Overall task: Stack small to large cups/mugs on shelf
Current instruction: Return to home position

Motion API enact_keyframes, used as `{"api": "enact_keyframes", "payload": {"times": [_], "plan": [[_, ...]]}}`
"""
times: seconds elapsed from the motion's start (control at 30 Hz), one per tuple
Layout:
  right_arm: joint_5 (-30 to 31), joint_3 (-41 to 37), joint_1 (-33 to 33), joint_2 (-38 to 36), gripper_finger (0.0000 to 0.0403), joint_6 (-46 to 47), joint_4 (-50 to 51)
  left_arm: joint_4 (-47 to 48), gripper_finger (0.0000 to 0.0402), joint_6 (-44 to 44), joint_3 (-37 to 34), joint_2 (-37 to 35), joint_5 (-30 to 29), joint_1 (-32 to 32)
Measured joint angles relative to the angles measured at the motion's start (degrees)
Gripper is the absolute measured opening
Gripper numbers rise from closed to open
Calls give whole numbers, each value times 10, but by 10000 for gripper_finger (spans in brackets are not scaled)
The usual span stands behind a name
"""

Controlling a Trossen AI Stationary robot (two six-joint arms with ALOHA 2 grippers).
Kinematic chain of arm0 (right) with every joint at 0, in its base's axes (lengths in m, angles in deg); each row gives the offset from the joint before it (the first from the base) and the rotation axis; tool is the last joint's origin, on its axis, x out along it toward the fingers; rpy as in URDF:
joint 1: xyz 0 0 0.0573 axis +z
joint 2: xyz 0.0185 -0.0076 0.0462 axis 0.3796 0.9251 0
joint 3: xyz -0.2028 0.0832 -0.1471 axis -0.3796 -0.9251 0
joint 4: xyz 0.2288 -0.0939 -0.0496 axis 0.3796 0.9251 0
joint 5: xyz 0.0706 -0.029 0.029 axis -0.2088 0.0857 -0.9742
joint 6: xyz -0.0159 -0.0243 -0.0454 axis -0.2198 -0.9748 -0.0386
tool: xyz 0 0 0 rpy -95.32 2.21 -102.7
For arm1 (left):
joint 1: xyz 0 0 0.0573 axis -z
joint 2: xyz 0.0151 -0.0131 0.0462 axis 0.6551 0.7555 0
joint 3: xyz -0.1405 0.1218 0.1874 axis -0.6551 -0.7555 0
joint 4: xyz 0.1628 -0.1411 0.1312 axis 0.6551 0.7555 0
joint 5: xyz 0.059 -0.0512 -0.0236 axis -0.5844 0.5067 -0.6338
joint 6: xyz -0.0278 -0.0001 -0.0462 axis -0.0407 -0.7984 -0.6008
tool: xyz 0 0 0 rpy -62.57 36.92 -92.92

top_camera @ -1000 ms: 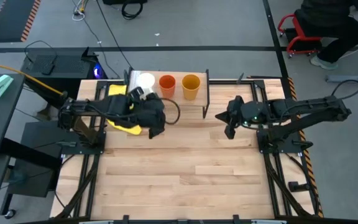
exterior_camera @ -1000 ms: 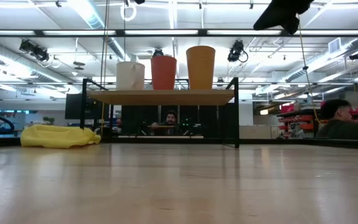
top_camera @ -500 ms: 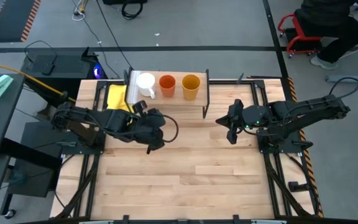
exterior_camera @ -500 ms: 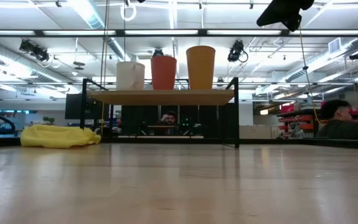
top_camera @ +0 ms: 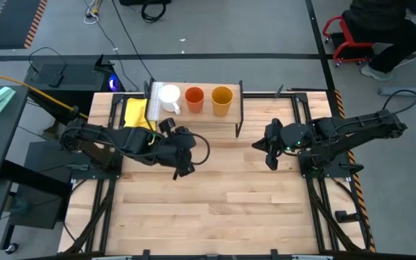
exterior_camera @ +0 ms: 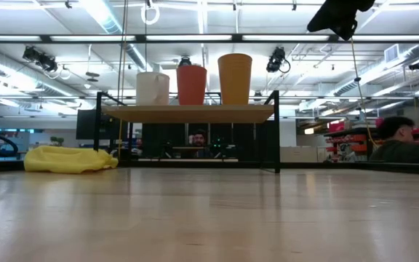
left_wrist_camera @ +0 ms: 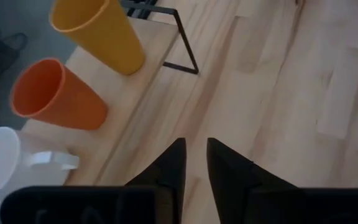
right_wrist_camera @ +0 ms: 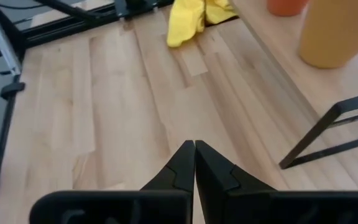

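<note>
**Three cups lined up on shelf; both arms clear of it**

The shelf (top_camera: 202,115) stands at the far edge of the tabletop (top_camera: 215,209). On it, in a row and upright: white mug (top_camera: 169,95), handle turned toward the table's middle, then orange-red cup (top_camera: 194,97), then yellow-orange cup (top_camera: 222,96). The three stand side by side with small gaps, not nested (low view confirms this).

A white strip (top_camera: 152,97) runs along the shelf's mug end; whether it carries writing cannot be told.

A yellow cloth (top_camera: 134,114) lies crumpled on the table just beside that end, partly under the left arm.

The left gripper (top_camera: 182,168) hovers over bare wood in front of the shelf, fingers slightly parted and grasping nothing. The right gripper (top_camera: 269,160) hangs off the shelf's other end, near its black leg (right_wrist_camera: 328,134), fingers pressed together and empty.

Beyond the table: a person (exterior_camera: 197,138) seen under the shelf, another (exterior_camera: 395,142) to one side, and a red stool (top_camera: 344,37).
</note>
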Motion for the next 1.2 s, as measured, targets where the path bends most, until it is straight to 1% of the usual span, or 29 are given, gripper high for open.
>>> {"api": "enact_keyframes", "payload": {"times": [0.1,0.17,0.33,0.4,0.5,0.57,0.7,0.8,0.97,1.1,1.2], "plan": [[-7,0,0,0,21,-2,4,1,68,2,0,0,27,-6],[-7,0,0,0,20,-5,9,2,67,8,0,0,33,-1],[-7,0,5,0,18,-1,1,-13,73,14,0,0,28,38],[-7,0,14,0,18,-2,-9,-50,75,18,-20,-2,16,56],[-7,0,34,0,18,-7,-26,-108,73,32,-86,-13,5,78],[-7,0,47,0,18,-14,-36,-155,70,38,-137,-29,5,81],[-7,0,62,0,18,-17,-43,-193,67,27,-219,-82,4,75],[1,0,67,0,18,-17,-44,-234,70,19,-277,-151,1,70],[5,0,70,0,18,-24,-52,-376,77,53,-404,-282,8,72],[4,0,70,-6,18,-56,-61,-478,76,76,-501,-370,33,66],[4,0,66,-36,18,-70,-61,-518,73,83,-560,-412,62,58]]}}
